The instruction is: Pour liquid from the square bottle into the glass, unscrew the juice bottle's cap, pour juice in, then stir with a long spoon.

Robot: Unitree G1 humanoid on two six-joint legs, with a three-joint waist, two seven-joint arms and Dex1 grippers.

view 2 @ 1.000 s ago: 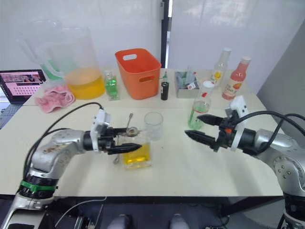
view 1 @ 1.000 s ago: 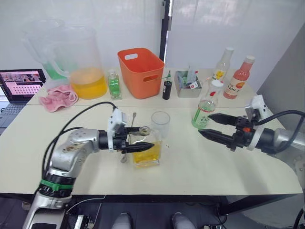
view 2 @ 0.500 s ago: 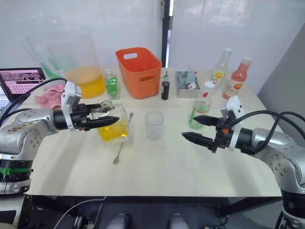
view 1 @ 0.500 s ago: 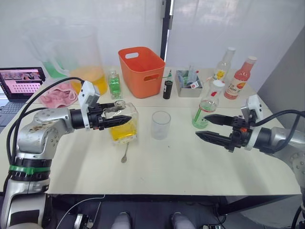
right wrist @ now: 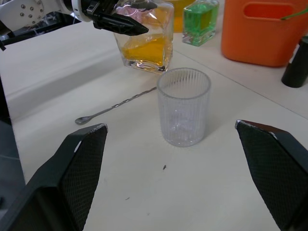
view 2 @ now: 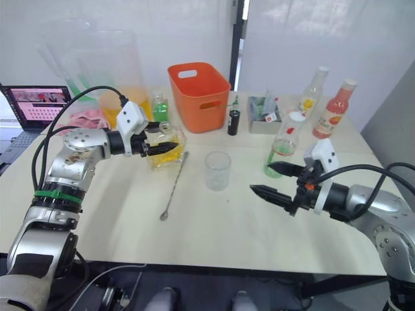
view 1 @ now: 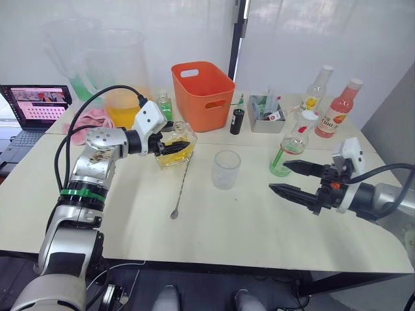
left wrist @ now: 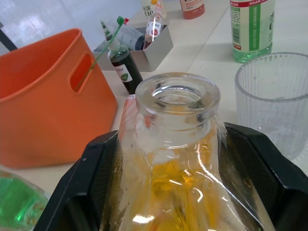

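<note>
Left gripper (view 1: 174,146), clamped on the square bottle (view 1: 175,144), has carried it up and aside, away from the still-empty glass (view 1: 225,170); pour pending; right gripper (view 1: 290,179) spread, idle.

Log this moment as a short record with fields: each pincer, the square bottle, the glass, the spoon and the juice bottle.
left pincer: shut on the square bottle, held tilted above the table
square bottle: neck open, no stopper in it; yellow-orange liquid inside
glass: upright on the table, looks empty
long spoon: lying flat between bottle and glass
juice bottle: upright, white cap on
right pincer: open, hovering over the table, beside the juice bottle
</note>
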